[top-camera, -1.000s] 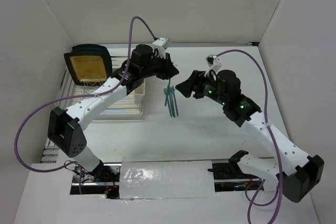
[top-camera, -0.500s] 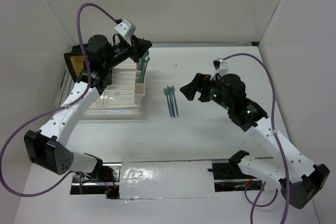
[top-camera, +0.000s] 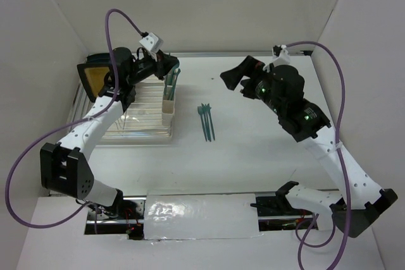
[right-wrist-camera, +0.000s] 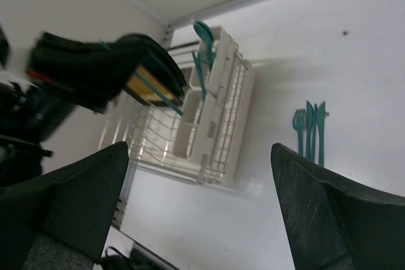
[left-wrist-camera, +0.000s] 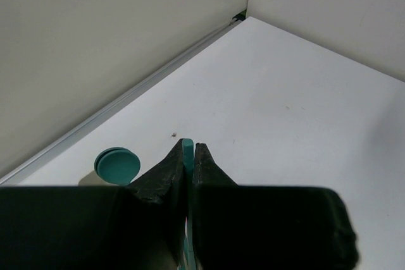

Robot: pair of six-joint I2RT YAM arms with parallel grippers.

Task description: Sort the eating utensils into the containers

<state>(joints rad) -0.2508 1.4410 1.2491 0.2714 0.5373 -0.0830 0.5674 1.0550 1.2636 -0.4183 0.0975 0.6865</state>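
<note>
The left gripper, a second ago over the teal utensils lying mid-table, has swung left and back to the dish rack. It now sits just above the white containers, pinching a thin teal utensil that seems to reach down into a cup, though its lower end is hidden. The right gripper has lifted away from the pile toward the table's far side, and its jaws have spread wide.
</note>
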